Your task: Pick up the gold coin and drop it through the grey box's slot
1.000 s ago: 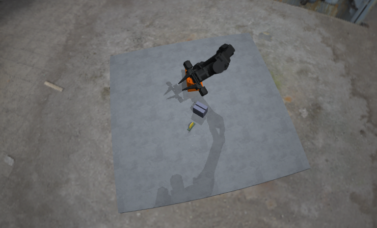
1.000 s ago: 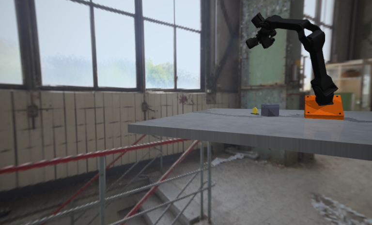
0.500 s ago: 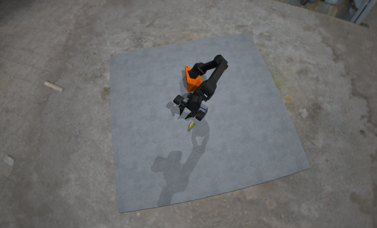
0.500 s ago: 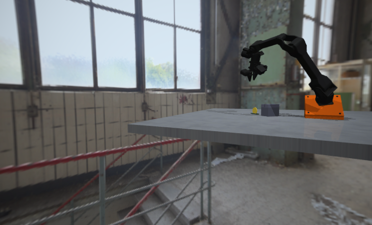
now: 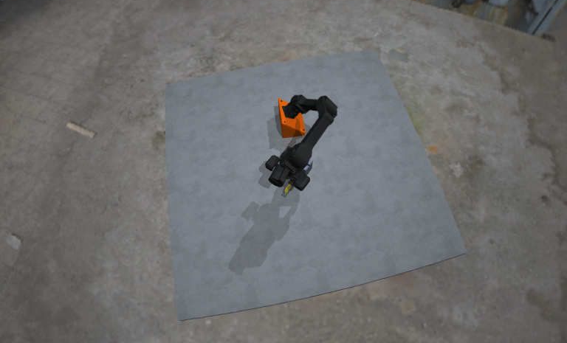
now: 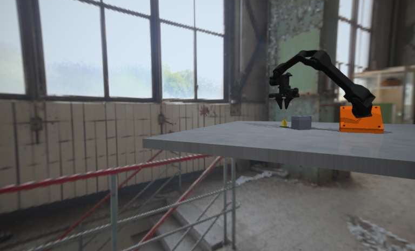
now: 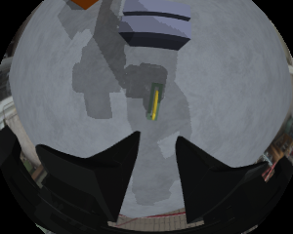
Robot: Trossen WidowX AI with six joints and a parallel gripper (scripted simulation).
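The gold coin (image 5: 287,189) (image 6: 284,123) (image 7: 155,103) stands on its edge in the dark-green holder (image 5: 284,195) (image 7: 151,117). The closed grey box (image 6: 301,123) (image 7: 155,24) stands close by, and its slot shows as a dark line across the lid in the wrist view. In the top view the arm hides most of the box. My gripper (image 6: 283,108) (image 7: 158,138) points down above the coin, its fingers part-way open with nothing between them. The fingertips are clearly higher than the coin and the box lid.
The orange base mount (image 5: 292,124) (image 6: 361,126) of the arm stands on the grey table (image 5: 355,239) (image 6: 245,141), beyond the box from the coin. The arm arches over from the mount, and its shadows fall across the table around the holder.
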